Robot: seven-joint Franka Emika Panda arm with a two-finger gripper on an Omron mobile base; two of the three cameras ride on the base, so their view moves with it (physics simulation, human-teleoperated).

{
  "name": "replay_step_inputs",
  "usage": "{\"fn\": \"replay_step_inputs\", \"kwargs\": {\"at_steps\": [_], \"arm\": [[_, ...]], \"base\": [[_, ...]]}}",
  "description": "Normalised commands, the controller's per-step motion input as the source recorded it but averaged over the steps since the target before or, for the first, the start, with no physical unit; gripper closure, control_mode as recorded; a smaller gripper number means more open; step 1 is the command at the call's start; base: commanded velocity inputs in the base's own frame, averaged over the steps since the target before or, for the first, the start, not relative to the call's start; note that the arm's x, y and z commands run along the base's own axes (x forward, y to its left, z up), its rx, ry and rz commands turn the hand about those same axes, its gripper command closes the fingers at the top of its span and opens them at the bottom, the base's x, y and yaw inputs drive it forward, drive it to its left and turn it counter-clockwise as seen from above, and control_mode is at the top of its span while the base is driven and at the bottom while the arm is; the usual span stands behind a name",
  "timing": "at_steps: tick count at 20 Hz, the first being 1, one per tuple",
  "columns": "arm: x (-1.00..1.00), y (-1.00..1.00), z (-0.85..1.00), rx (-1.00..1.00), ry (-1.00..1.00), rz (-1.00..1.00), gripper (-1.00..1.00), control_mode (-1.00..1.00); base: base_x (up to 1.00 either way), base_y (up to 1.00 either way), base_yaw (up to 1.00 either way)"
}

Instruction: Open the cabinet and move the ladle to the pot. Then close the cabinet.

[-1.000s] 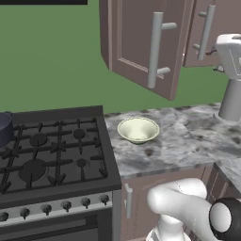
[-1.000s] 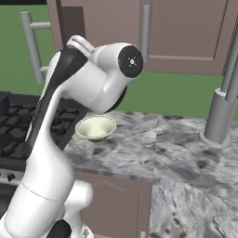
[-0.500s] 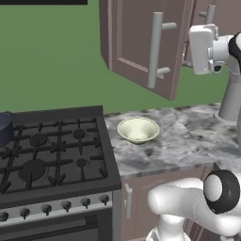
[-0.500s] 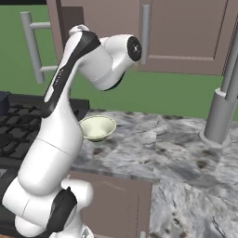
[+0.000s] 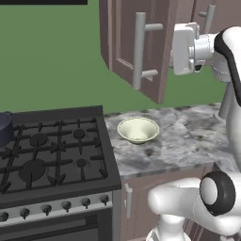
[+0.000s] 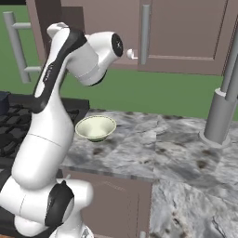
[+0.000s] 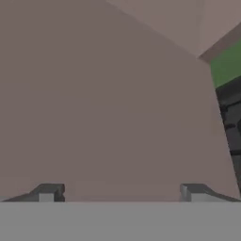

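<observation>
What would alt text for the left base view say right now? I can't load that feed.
The cabinet door hangs swung open above the counter, and the white arm holds its hand up just right of the door's edge. Below, a cream bowl sits on the marble counter beside a black gas stove, with the pot at the stove's far left edge.

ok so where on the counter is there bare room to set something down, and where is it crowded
Bare marble lies on the counter right of the bowl, running toward the grey post, and along the front edge before the bowl. Crowded: up at the cabinet, where the swung-out door and its bar handle sit close beside the open gripper.
</observation>
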Motion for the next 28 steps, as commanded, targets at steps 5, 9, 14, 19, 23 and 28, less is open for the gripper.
{"fn": "replay_step_inputs", "kwargs": {"at_steps": [5,9,14,19,23,28], "arm": [[-0.4,0.99,0.0,0.0,-0.06,0.1,-1.0,-1.0],[-0.23,0.47,0.09,-0.05,-0.23,0.02,-1.0,-1.0],[0.0,-0.46,0.26,-0.33,-0.24,-0.18,-1.0,-1.0],[0.0,-0.79,0.12,-0.43,-0.13,-0.33,-1.0,-1.0],[0.04,-0.69,0.07,-0.42,-0.1,-0.34,-1.0,-1.0],[0.28,-0.47,0.0,-0.33,-0.05,-0.29,-1.0,-1.0]], "base": [[0.0,0.0,0.0],[0.0,0.0,0.0],[0.0,0.0,0.0],[0.0,0.0,0.0],[0.0,0.0,0.0],[0.0,0.0,0.0]]}}
